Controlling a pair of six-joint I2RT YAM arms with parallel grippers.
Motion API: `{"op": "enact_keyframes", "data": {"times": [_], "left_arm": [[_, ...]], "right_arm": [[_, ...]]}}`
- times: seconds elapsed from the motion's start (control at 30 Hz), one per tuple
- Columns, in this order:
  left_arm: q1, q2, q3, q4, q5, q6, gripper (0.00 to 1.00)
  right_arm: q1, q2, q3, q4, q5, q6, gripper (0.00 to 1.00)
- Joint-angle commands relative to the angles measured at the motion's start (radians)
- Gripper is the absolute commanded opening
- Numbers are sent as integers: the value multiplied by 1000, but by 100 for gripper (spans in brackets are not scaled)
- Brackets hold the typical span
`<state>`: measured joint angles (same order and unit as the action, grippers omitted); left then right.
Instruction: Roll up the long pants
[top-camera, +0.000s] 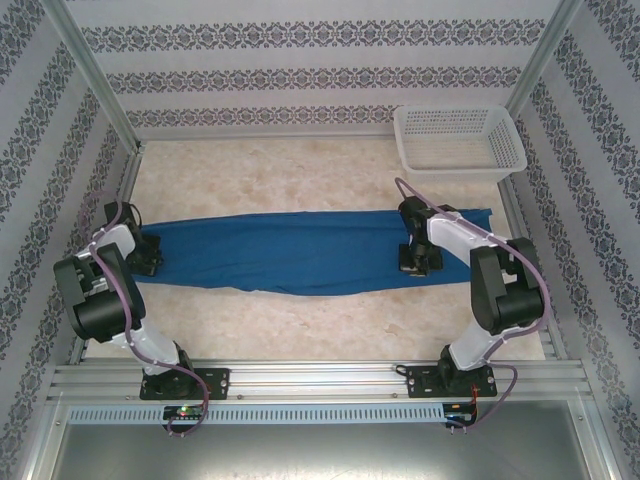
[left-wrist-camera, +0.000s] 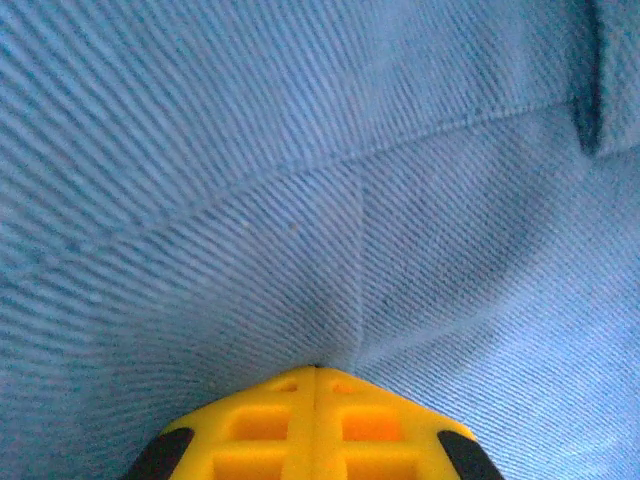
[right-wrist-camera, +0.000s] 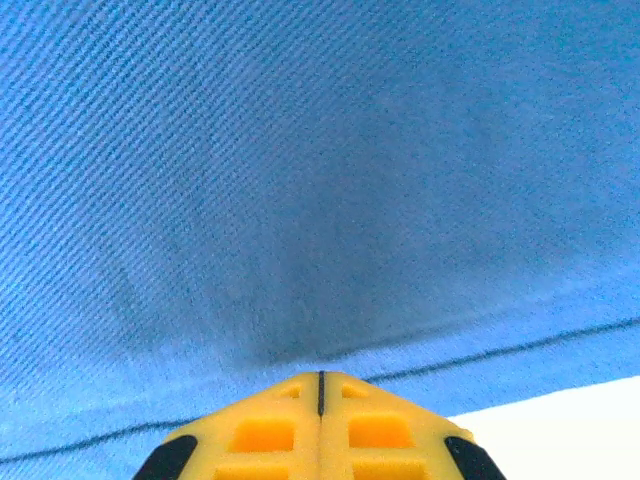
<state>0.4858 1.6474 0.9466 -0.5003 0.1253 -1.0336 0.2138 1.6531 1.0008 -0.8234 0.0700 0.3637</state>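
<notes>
Rolling not begun: long pants (top-camera: 290, 252) flat on worktop (top-camera: 300, 320). Tips of left gripper (left-wrist-camera: 315, 375), right gripper (right-wrist-camera: 320, 378) against cloth, jaws closed. Next: roll from one end.

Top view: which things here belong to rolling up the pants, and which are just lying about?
Part of the job:
long pants, laid out lengthwise
left gripper, shut, at their left end
right gripper, shut, near their right end

Just lying about:
white mesh basket, far right corner
</notes>
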Motion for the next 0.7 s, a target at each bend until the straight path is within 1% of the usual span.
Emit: {"op": "enact_keyframes", "data": {"times": [0.0, 0.17, 0.4, 0.67], "left_arm": [[14, -29, 20, -71, -40, 5, 0], [15, -23, 52, -78, -14, -3, 0], [16, -33, 72, -90, -9, 1, 0], [15, -35, 97, -100, -11, 8, 0]], "right_arm": [[-4, -29, 94, -72, 42, -8, 0], [-42, 89, 245, -99, 47, -51, 0], [-58, 263, 400, -79, 51, -89, 0], [-72, 376, 502, -63, 55, -92, 0]]}}
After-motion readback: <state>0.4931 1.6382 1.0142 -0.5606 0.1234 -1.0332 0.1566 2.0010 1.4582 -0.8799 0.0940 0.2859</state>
